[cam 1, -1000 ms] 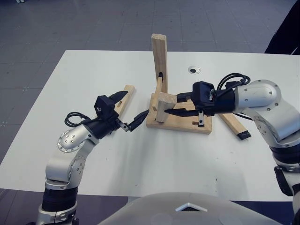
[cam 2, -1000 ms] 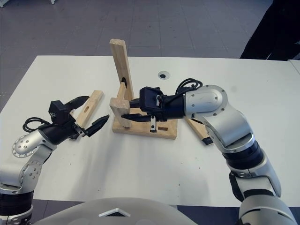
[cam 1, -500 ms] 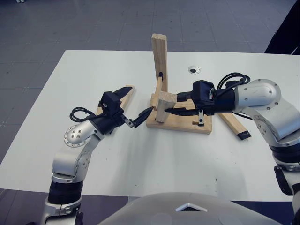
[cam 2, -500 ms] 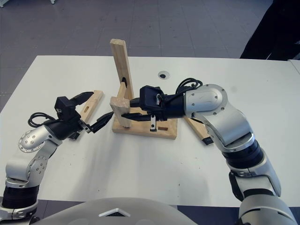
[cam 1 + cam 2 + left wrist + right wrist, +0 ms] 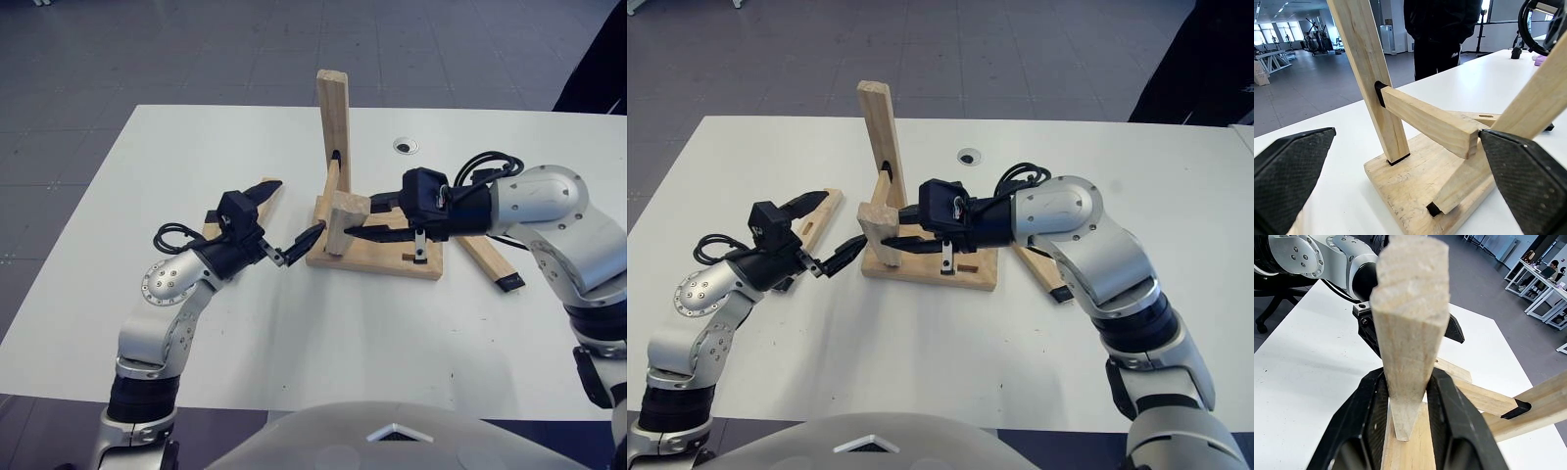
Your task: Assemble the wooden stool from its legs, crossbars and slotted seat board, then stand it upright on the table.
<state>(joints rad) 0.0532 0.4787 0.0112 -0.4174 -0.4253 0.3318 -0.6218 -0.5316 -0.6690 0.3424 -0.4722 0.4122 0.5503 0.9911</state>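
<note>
**Right gripper clamped on the tilted leg; left gripper open beside the board**

In the head view, the slotted seat board (image 5: 377, 257) lay flat at the centre of the white worktop (image 5: 186, 147). A tall leg (image 5: 333, 117) stood upright in its far left corner, and a crossbar (image 5: 1425, 120) ran from that leg to a second leg (image 5: 343, 220), which stood tilted at the board's near left corner. The right gripper (image 5: 361, 219) was closed around the tilted leg, one finger on each side. The left gripper (image 5: 299, 206) was spread wide and holding nothing, its lower finger close to the board's left edge. A loose leg (image 5: 815, 223) lay left of centre beneath that gripper. Another wooden piece (image 5: 485, 259) lay right of the board, under the right arm.
</note>
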